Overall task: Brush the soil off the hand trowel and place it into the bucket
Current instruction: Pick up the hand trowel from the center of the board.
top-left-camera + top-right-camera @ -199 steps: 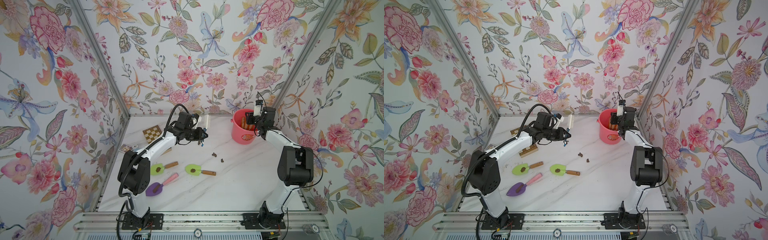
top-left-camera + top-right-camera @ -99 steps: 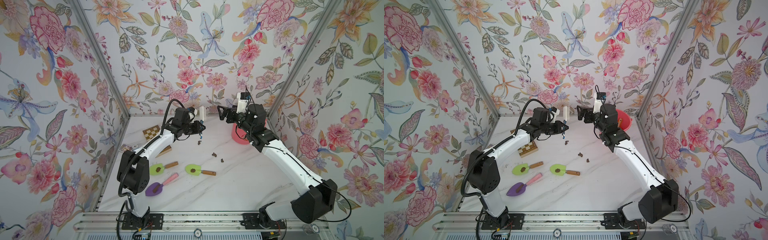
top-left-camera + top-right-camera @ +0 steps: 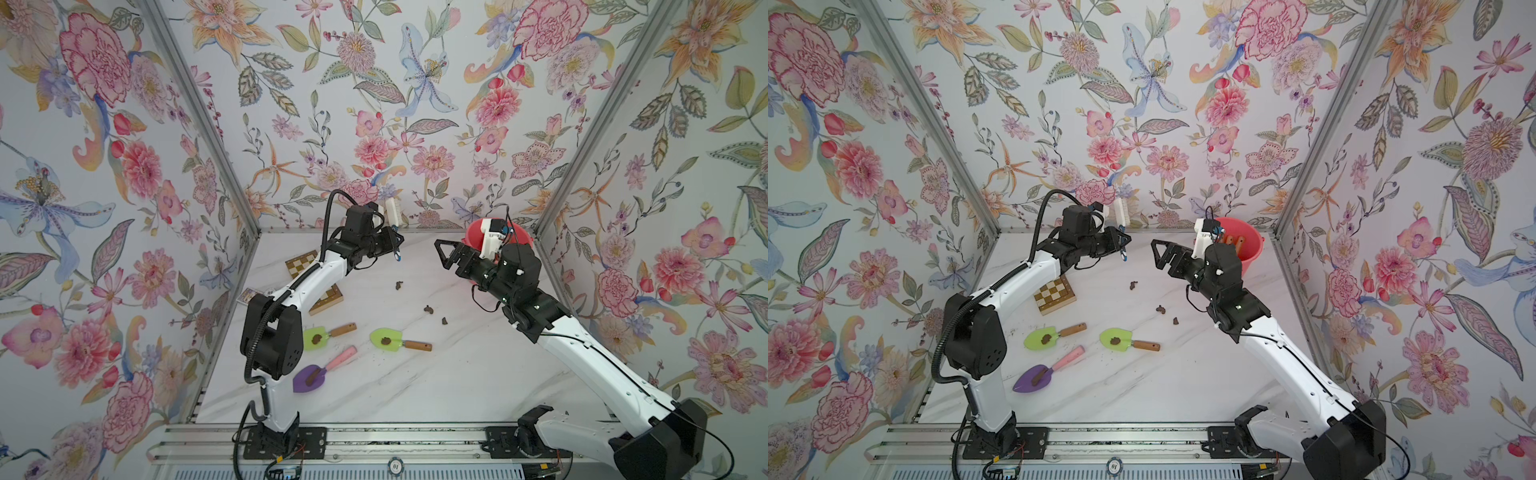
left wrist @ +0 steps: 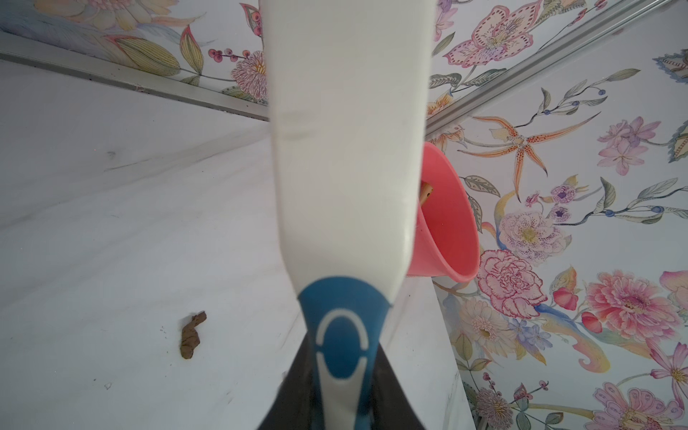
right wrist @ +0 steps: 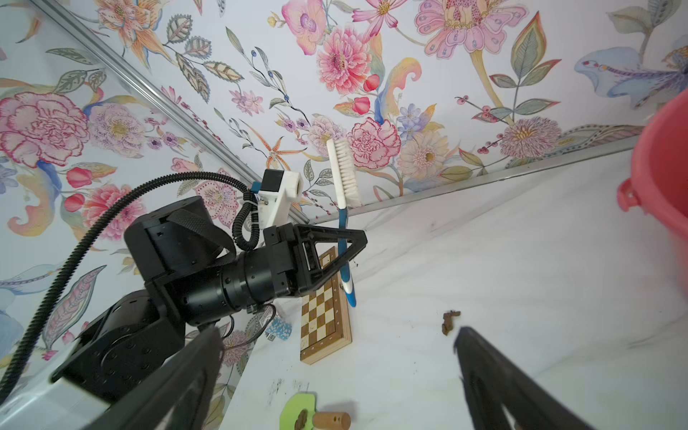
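Hand trowel (image 3: 399, 341) nearest the right gripper (image 3: 451, 254), jaws apart and empty: pinch its wooden handle, keeping blade level; left gripper (image 3: 395, 245) clamps the brush (image 3: 392, 212).

Lab test booth, floral walls (image 3: 374, 104), marble tabletop (image 3: 457, 374)

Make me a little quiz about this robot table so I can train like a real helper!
1. True or false: the left fingers are shut on the brush.
2. The right fingers are: A) wide open and empty, B) shut tight, C) hidden from every camera.
3. Fill the gap: the purple trowel has a ___ handle.
Key: 1 true; 2 A; 3 pink.
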Controlling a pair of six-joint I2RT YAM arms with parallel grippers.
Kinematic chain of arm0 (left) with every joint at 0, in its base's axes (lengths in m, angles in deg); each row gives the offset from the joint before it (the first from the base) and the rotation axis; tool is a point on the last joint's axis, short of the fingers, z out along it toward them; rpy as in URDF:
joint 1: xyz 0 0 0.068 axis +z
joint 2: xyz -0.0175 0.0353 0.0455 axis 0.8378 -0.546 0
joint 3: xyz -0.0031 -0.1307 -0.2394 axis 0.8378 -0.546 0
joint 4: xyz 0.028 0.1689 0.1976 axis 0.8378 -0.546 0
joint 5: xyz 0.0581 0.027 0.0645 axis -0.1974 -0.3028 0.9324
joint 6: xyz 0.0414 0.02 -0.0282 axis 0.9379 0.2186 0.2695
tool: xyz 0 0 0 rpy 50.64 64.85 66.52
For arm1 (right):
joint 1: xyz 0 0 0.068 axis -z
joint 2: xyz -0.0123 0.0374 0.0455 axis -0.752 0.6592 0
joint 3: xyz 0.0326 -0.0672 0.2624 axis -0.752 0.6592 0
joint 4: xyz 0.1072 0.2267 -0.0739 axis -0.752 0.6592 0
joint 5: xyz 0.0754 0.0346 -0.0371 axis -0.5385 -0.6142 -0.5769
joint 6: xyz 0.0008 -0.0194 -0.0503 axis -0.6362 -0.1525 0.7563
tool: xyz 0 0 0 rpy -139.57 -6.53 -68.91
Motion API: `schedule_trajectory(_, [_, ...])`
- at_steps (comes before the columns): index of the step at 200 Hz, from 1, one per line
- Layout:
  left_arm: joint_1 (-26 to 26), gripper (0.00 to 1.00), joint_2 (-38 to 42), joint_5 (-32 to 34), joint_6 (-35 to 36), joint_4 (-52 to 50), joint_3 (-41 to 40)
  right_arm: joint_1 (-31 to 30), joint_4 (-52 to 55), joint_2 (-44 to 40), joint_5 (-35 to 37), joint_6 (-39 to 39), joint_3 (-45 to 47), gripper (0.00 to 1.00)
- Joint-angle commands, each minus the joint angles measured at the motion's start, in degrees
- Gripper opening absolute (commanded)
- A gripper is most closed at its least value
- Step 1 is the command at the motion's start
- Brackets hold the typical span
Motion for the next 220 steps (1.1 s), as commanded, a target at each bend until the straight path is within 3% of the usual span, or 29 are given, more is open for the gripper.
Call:
schedule_trajectory(1, [-1.0, 0.0, -0.6, 2.5, 1.0, 0.2, 2.4, 3.8, 0.0, -0.7, -0.2, -2.0, 1.4, 0.99])
schedule_trajectory(25, [-2.6, 0.0, -0.1, 6.1, 4.3, -4.2, 4.3, 6.9, 3.9, 0.8, 5.3, -7.2, 3.0, 0.99])
schedule_trajectory(60, [-3.6, 0.0, 1.3, 6.7, 5.7, -3.4, 2.1, 8.1, 23.5, 4.1, 15.9, -9.3, -1.3, 0.99])
schedule_trajectory(89, [-4.1, 0.0, 3.7, 8.3, 9.1, -6.1, 0.5, 8.2, 21.2, 2.3, 18.4, -12.9, 3.3, 0.97])
schedule_trajectory(120, [-4.2, 0.0, 8.3, 10.1, 12.8, -10.8, -3.0, 6.6, 19.6, 3.7, 19.7, -23.1, 7.2, 0.93])
schedule_trajectory(159, [-5.9, 0.0, 15.9, 14.2, 17.1, -18.3, -8.8, -3.9, 20.7, 10.4, 24.1, -37.9, 6.8, 0.86])
schedule_trajectory(202, [-7.3, 0.0, 27.3, 16.6, 19.5, -19.4, -19.2, -17.3, 29.3, 16.4, 31.5, -66.7, 5.2, 0.75])
schedule_trajectory(220, [-7.3, 0.0, 31.0, 16.6, 20.5, -19.0, -22.3, -21.5, 31.4, 18.2, 32.4, -74.7, 4.3, 0.73])
